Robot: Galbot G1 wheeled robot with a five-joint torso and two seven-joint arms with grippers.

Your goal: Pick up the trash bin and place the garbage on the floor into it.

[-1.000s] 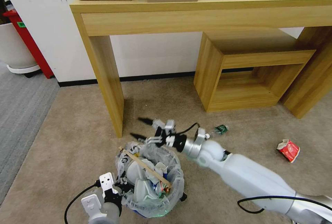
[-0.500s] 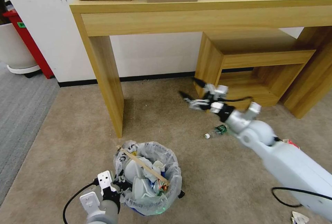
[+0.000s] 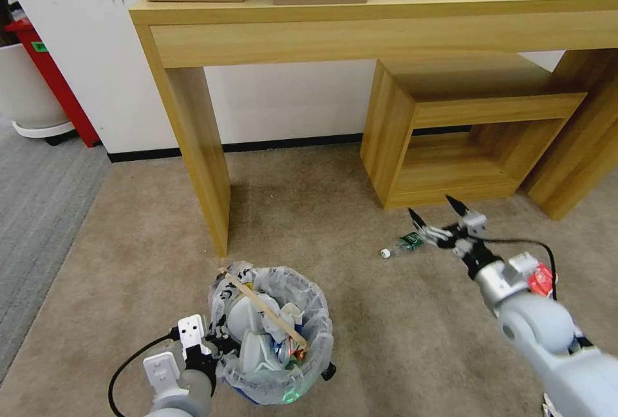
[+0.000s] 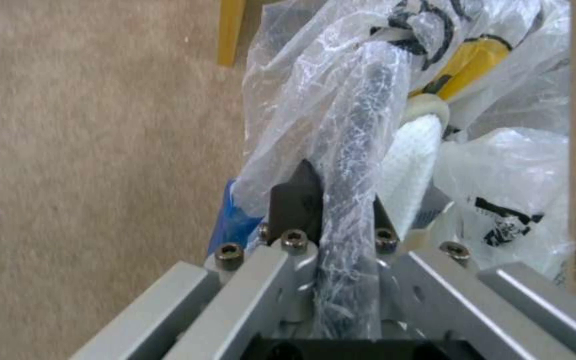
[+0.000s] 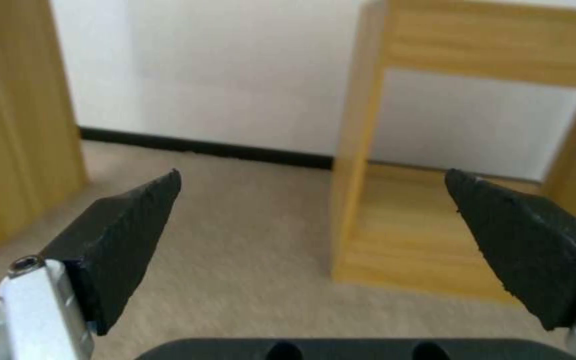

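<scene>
Task partly done: the trash bin (image 3: 273, 333), near left on the carpet floor (image 3: 129, 243), is already stuffed with wrappers and a wooden stick (image 3: 264, 306). Left to collect: a small bottle (image 3: 404, 243) and a red packet (image 3: 541, 278), right. The left claw (image 3: 215, 345) is clamped on the bin's bagged rim. The right claw (image 3: 438, 214) is moving well above the floor, spread wide, nothing gripped.

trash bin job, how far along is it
Done: the trash bin is already packed with wrappers and a wooden stick.

In hand: the left claw is clamped on the bin's bagged rim, and the right claw is moving open well above the floor.

Left: the small bottle and the red packet are on the floor.
</scene>
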